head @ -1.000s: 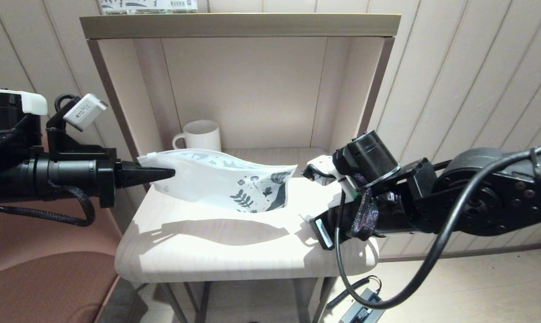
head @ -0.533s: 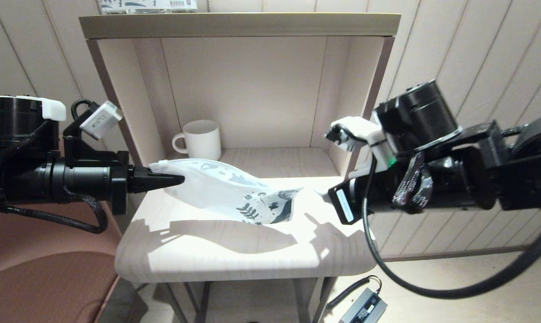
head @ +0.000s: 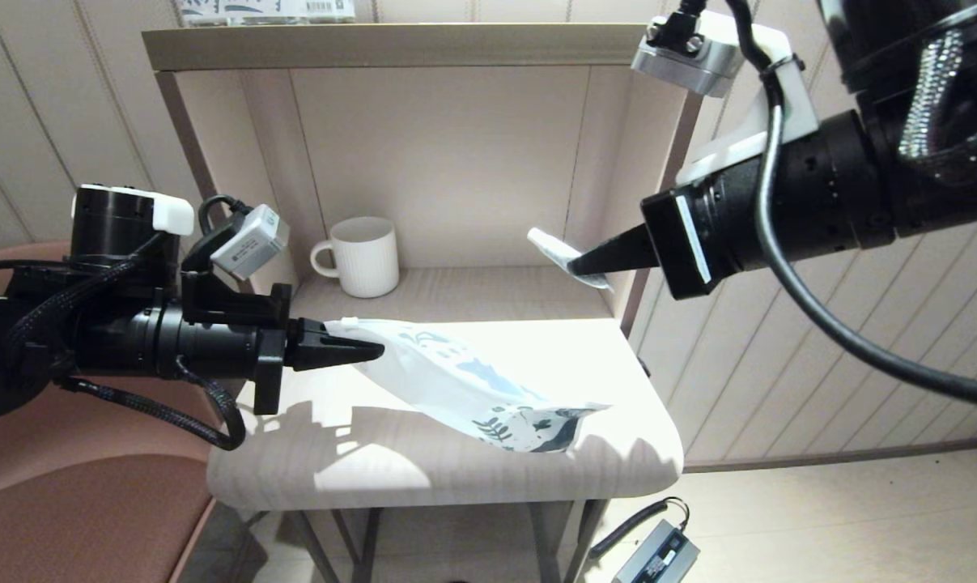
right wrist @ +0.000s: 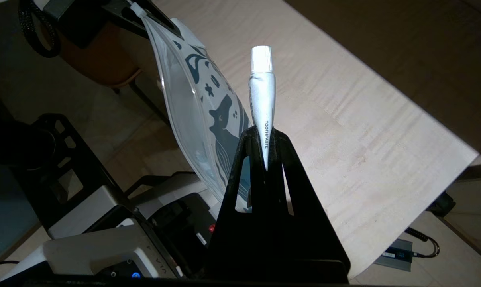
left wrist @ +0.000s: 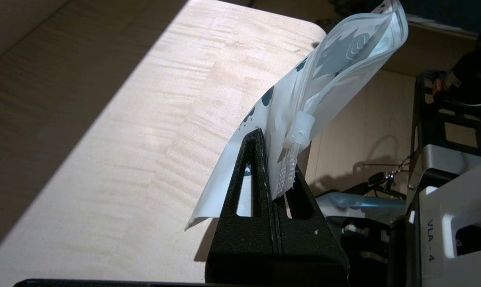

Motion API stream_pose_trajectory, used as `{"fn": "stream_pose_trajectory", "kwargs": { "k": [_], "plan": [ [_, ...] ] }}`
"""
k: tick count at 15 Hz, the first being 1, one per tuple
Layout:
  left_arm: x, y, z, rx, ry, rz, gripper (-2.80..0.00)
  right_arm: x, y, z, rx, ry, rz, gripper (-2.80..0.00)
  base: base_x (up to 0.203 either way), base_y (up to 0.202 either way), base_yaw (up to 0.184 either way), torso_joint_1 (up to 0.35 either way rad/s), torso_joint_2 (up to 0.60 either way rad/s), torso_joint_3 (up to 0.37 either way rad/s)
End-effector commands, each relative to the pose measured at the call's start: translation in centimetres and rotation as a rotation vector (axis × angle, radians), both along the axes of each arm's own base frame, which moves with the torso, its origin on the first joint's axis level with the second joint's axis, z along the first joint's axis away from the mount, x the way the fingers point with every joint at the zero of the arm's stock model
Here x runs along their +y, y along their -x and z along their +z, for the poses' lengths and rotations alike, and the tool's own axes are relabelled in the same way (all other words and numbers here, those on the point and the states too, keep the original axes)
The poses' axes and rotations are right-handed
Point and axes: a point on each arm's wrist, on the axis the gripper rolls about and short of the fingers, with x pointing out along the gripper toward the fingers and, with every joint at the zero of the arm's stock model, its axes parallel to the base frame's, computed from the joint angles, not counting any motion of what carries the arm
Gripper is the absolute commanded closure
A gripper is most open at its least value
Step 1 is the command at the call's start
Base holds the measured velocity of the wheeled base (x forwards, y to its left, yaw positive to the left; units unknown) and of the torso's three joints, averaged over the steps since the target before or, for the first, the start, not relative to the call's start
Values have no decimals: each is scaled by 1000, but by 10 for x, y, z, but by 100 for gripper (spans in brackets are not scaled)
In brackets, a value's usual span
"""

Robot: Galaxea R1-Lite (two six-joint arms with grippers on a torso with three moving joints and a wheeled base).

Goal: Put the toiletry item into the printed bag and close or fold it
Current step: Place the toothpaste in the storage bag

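The printed bag [head: 460, 387], a white translucent pouch, hangs slanted over the small table [head: 334, 478]. Its leaf-printed end rests near the table's front right. My left gripper [head: 375, 351] is shut on its zipper end, and the white slider [left wrist: 299, 129] shows just beyond the fingers. In the left wrist view the bag [left wrist: 344, 52] stretches away from my left gripper [left wrist: 278, 159]. My right gripper [head: 573, 265] is up at the right, above the table, shut on the flat tail of a silver toothpaste tube [head: 554, 249]. The tube [right wrist: 261, 91] points cap-first out of the gripper [right wrist: 266, 137], beside the bag [right wrist: 200, 99].
A white ribbed mug [head: 365, 256] stands at the back left of the shelf niche. A printed box with a barcode [head: 265, 10] lies on the shelf top. A brown seat [head: 67, 502] is at the left, and a power adapter [head: 658, 555] lies on the floor.
My right gripper rose from the table's right edge to well above it, carrying the toothpaste tube. My left gripper moved right with the bag, whose printed end slid toward the front edge.
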Motion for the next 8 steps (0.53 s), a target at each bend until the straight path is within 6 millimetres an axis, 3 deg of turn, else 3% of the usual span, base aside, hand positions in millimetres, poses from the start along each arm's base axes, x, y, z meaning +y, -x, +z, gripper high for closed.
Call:
{"fn": "stream_pose_trajectory", "kwargs": {
  "k": [1,4,8],
  "plan": [
    [-3,-3,-3,6,0,-14,0,32,-18,-15,54,47,51,0,0,0,0,0,0,0],
    [-4,-7,-5,13,-2,-14,0,64,-23,-39,102,115,129,0,0,0,0,0,0,0],
    [-5,-10,-7,18,-4,-14,0,74,-21,-47,118,132,157,0,0,0,0,0,0,0]
  ]
}}
